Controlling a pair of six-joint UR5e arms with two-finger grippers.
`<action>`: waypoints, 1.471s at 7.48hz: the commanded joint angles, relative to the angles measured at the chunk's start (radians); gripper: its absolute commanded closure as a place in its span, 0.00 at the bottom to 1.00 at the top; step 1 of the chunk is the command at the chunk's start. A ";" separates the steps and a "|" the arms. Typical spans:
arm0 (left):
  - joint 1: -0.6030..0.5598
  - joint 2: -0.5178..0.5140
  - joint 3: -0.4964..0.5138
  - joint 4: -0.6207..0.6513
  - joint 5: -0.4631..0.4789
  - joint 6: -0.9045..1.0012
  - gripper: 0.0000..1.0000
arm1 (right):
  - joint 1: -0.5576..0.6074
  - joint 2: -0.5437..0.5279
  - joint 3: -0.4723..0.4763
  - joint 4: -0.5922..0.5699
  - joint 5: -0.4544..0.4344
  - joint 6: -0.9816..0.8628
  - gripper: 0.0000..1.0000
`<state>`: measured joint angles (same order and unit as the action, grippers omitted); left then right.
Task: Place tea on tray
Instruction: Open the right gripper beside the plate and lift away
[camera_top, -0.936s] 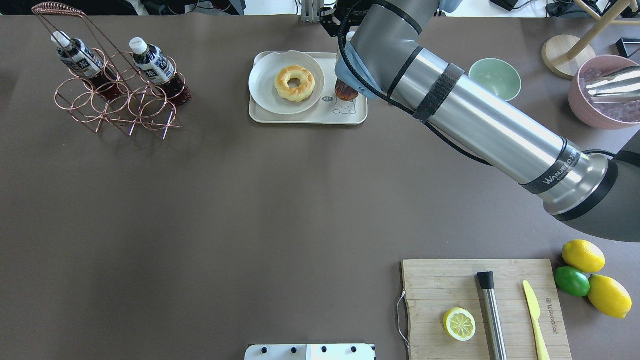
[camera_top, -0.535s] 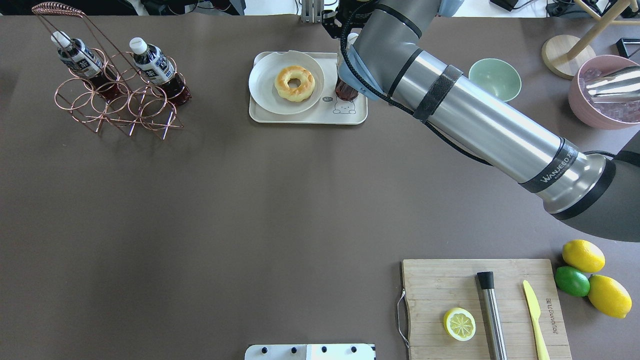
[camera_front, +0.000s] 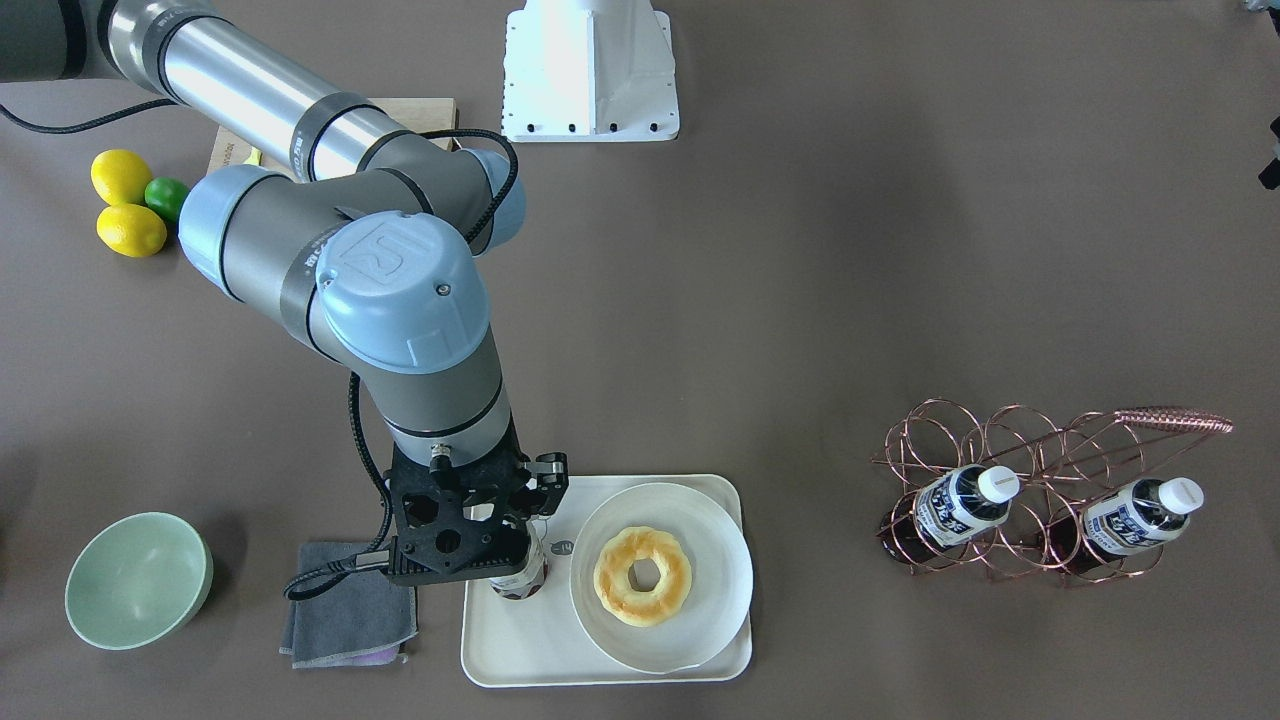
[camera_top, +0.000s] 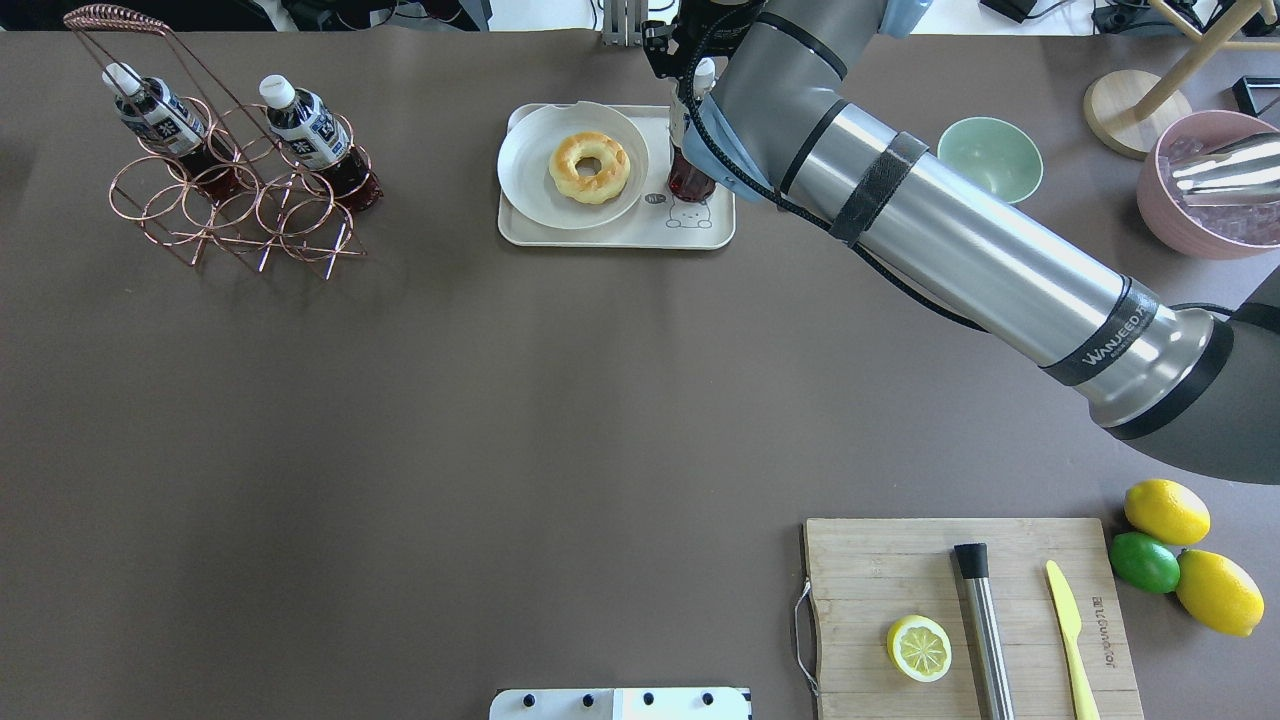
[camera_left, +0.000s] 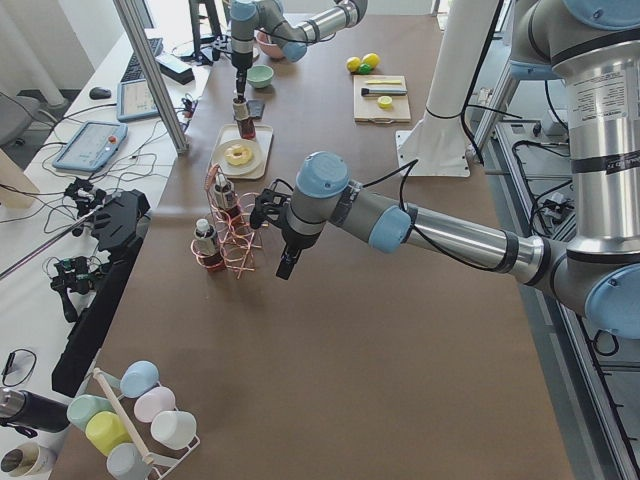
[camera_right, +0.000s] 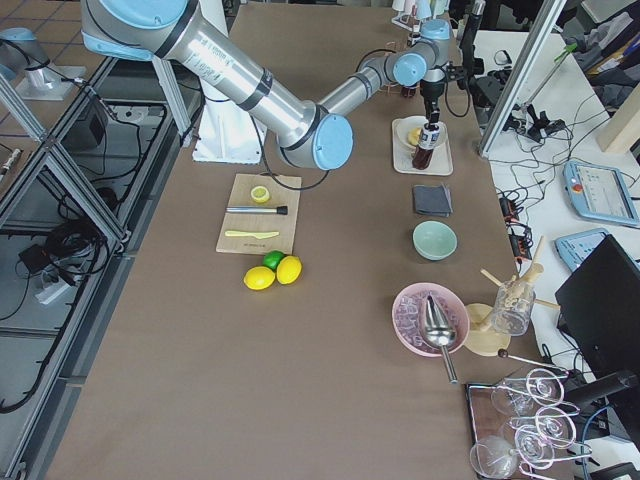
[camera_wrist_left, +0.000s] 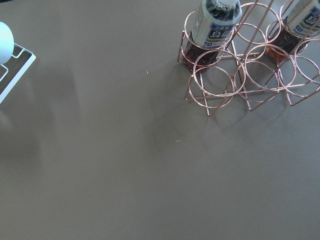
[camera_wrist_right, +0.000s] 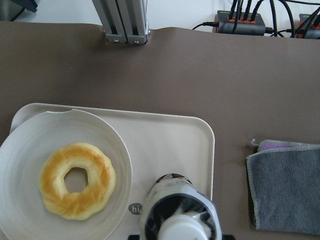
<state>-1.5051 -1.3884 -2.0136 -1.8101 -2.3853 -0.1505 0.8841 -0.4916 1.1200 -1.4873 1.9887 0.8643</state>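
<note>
Over the tray (camera_front: 540, 650), right arm (camera_front: 400, 290) outstretched, claw (camera_front: 506, 556) straight down at the upright tea (camera_front: 524, 581), grip indiscernible.

Right arm (camera_top: 960, 250) at full reach, right claw (camera_front: 516, 562) vertical; left arm (camera_left: 440, 230) raised, left claw (camera_left: 287, 266) downward.

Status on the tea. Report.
Right gripper over the tea, grip hidden; tea upright on the tray beside the plate. Left gripper by the bottle rack, open and empty. Nothing blocking.
</note>
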 joint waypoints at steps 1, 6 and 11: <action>-0.001 0.002 -0.002 0.000 0.000 -0.003 0.02 | 0.060 -0.019 0.071 -0.025 0.121 -0.010 0.00; -0.043 0.023 0.015 0.023 -0.005 -0.004 0.03 | 0.324 -0.627 0.784 -0.455 0.260 -0.400 0.00; -0.043 0.012 0.015 0.140 -0.034 -0.001 0.03 | 0.637 -1.071 0.773 -0.461 0.334 -1.055 0.00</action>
<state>-1.5474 -1.3922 -2.0065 -1.6759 -2.4152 -0.1579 1.4100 -1.4390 1.9455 -1.9558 2.3140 0.0262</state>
